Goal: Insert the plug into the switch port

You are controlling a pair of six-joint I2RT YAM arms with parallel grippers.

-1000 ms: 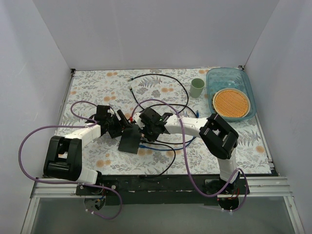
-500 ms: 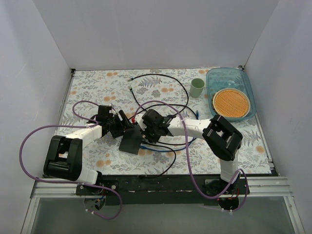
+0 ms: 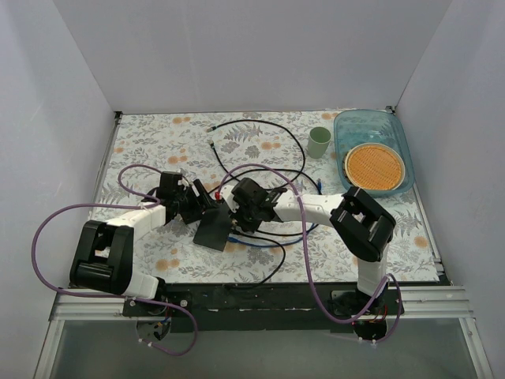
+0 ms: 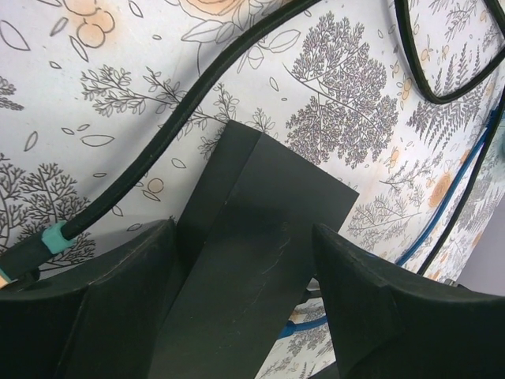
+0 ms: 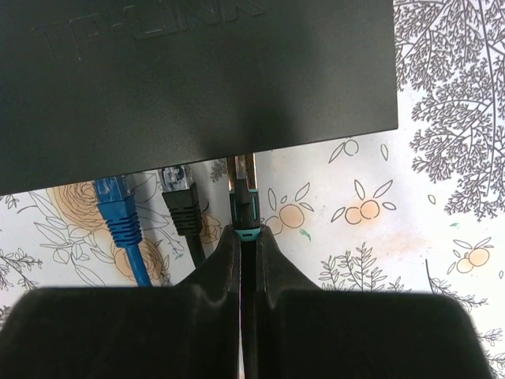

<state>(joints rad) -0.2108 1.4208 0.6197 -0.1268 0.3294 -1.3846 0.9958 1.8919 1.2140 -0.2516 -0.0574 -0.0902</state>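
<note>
White walls close in three sides of a table covered with a flower-print cloth (image 3: 158, 142), seen from above. I see both arms reaching in from the near edge and meeting at the middle of the cloth.

Far out beyond the right arm's jaws, in the right back corner, sits a clear teal tub (image 3: 377, 125) with an orange woven disc (image 3: 374, 167) lying in it. A pale green cup (image 3: 319, 142) stands just beside the tub.

Between the two grippers is the switch box (image 3: 211, 229), flat and dark grey, tilted off the cloth. The left gripper (image 4: 241, 237) has its jaws spread wide with the box between them, one finger to each side: it is closing on the box.

The right gripper (image 5: 246, 235) faces one long edge of the box. Its jaws are closed tight on the plug (image 5: 243, 207), which has a teal band. The plug's clear tip pokes out ahead of the jaws and meets the box's edge. The switch port lies under that edge and is hidden, so I cannot tell whether the plug is seated.

To the left of these jaws, a blue plug (image 5: 118, 207) and a black plug (image 5: 180, 197) run under the same edge.

Loose black cable (image 3: 260, 126) loops over the cloth beyond both grippers.
</note>
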